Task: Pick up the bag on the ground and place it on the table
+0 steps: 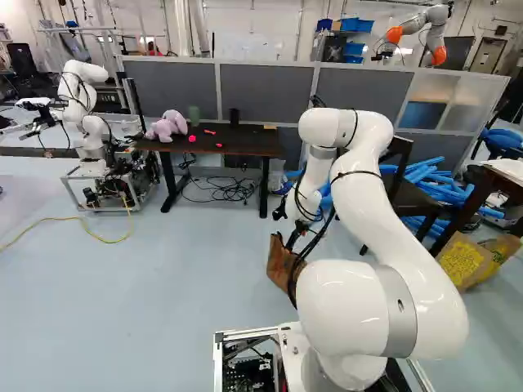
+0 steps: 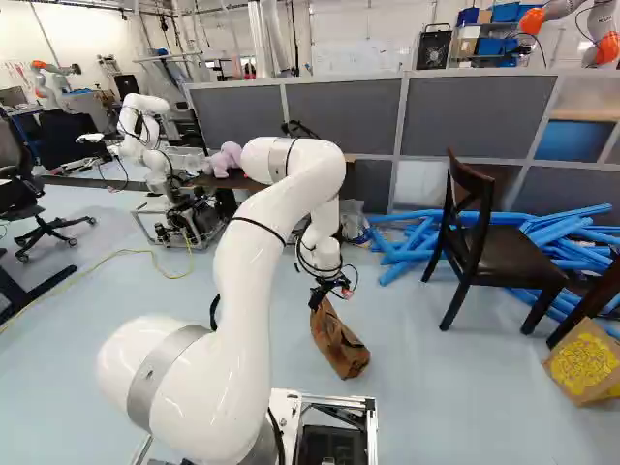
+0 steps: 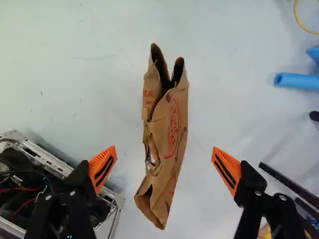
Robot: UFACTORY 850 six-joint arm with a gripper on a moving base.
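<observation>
One brown paper bag [image 2: 339, 344] is on the floor [image 1: 147, 310], near the middle of the left base view and just below the middle of the right base view. The arm [image 1: 392, 212] reaches out, with its fingers [image 2: 330, 292] down by the bag. From the wrist view, the fingers [image 3: 164, 149] are wide apart, one on each side of the bag. White-blue floor shows between the bag and each orange pad [image 3: 102, 168], so they do not touch it. A dark desk [image 1: 245, 147] is in the upper left of the left base view. On it are a pink soft toy [image 1: 167, 126] and a green thing [image 1: 194, 116]. Another robot [image 1: 85, 94] is left of the desk. Blue tubes [image 2: 407, 254] and a dark chair [image 2: 504, 254] are at the right of the right base view.
</observation>
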